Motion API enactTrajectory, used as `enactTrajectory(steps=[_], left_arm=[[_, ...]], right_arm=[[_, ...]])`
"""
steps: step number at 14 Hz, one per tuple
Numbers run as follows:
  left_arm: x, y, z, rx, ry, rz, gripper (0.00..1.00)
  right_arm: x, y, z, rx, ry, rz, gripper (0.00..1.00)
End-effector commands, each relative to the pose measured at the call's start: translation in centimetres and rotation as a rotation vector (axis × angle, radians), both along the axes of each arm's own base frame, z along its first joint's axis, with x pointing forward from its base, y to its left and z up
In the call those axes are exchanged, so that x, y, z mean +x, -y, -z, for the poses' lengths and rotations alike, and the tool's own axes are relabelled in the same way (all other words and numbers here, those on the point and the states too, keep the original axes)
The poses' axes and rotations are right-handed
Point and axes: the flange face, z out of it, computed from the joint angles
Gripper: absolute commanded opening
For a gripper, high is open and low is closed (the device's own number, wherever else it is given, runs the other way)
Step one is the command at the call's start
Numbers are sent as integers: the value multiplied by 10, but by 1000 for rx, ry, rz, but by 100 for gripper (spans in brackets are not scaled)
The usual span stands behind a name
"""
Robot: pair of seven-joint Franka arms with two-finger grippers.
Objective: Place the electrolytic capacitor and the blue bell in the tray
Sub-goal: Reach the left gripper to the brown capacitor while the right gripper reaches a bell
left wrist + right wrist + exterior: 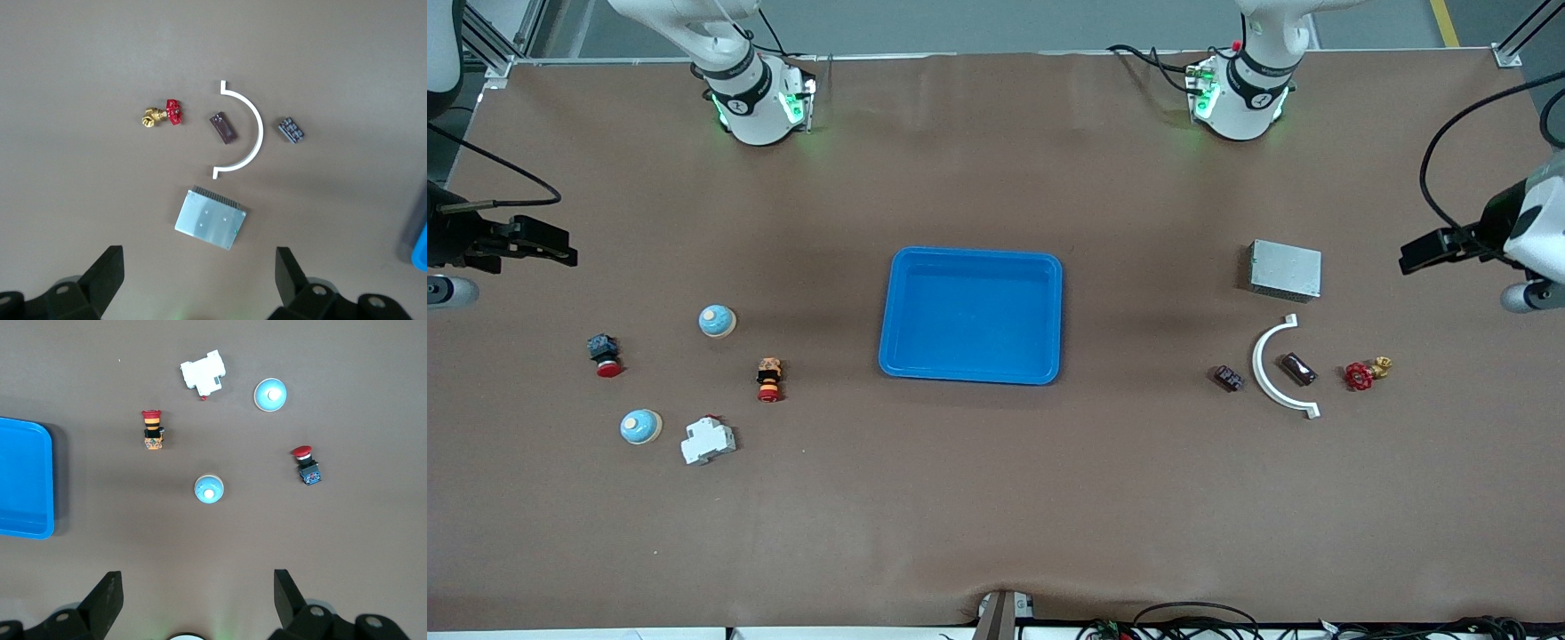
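The blue tray (971, 316) lies mid-table with nothing in it; its edge shows in both wrist views (420, 245) (23, 477). Two blue bells stand toward the right arm's end: one (717, 320) (209, 489) farther from the front camera, the other (640, 427) (270, 394) nearer. A dark brown oblong part, the electrolytic capacitor (1298, 369) (223, 127), lies inside a white arc toward the left arm's end. My right gripper (551, 249) (197, 577) hangs open over its end of the table. My left gripper (1416, 256) (198, 257) hangs open over the other end, holding nothing.
Near the bells lie two red-capped push buttons (605, 354) (769, 379) and a white breaker (708, 440). Around the capacitor are the white arc (1272, 369), a small dark block (1228, 378), a red-handled brass valve (1365, 373) and a grey metal box (1284, 269).
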Motion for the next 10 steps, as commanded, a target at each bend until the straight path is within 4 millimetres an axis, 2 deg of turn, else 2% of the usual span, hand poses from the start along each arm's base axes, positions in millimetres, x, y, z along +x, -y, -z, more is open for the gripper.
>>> enactTrajectory(steps=[1, 7, 10], left_arm=[[-4, -6, 34, 25, 18, -50, 100], [-6, 2, 134, 23, 98, -232, 100], [1, 2, 177, 17, 85, -320, 100]], right_arm=[[2, -2, -4, -7, -1, 10, 100], [3, -6, -3, -3, 1, 4, 100], [3, -5, -3, -3, -2, 5, 100]])
